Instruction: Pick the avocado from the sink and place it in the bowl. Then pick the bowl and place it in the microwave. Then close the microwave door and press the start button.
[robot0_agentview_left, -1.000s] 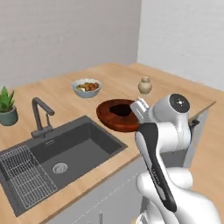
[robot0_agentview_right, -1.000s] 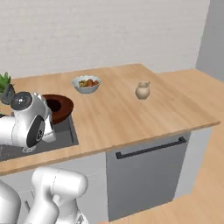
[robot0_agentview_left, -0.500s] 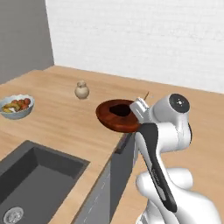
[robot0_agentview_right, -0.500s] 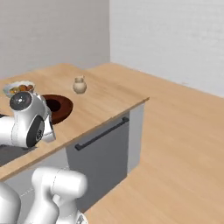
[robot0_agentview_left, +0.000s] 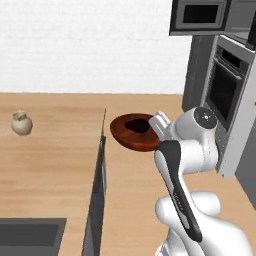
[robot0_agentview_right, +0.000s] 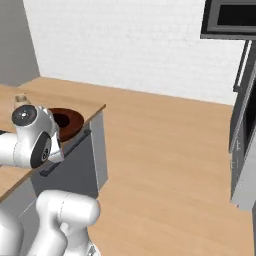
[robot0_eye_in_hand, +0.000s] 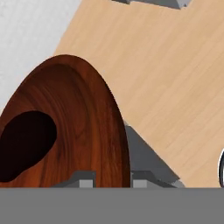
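The reddish-brown wooden bowl (robot0_agentview_left: 131, 138) hangs in the air beyond the counter's end, with my gripper (robot0_agentview_left: 158, 123) shut on its near rim. The nearly black avocado (robot0_agentview_left: 138, 125) lies inside the bowl. In the hand view the bowl (robot0_eye_in_hand: 83, 131) stands on edge, the avocado (robot0_eye_in_hand: 24, 144) is a dark patch at its left, and my gripper (robot0_eye_in_hand: 113, 180) has one fingertip on each side of the rim. The black microwave (robot0_agentview_left: 199, 16) sits high at the upper right, its grey inside showing. A corner of the sink (robot0_agentview_left: 30, 238) shows at the lower left.
A steel oven (robot0_agentview_left: 225, 92) stands below the microwave in a tall grey cabinet. A small beige jar (robot0_agentview_left: 21, 123) sits on the wooden counter (robot0_agentview_left: 50, 165), which ends at an edge just left of the bowl. Wooden floor (robot0_agentview_right: 165, 165) stretches between counter and oven wall.
The whole picture has swung right as the base turned: most of the sink, the plant and the food bowl left the views, microwave and oven came in. The bowl stays in my shut gripper.
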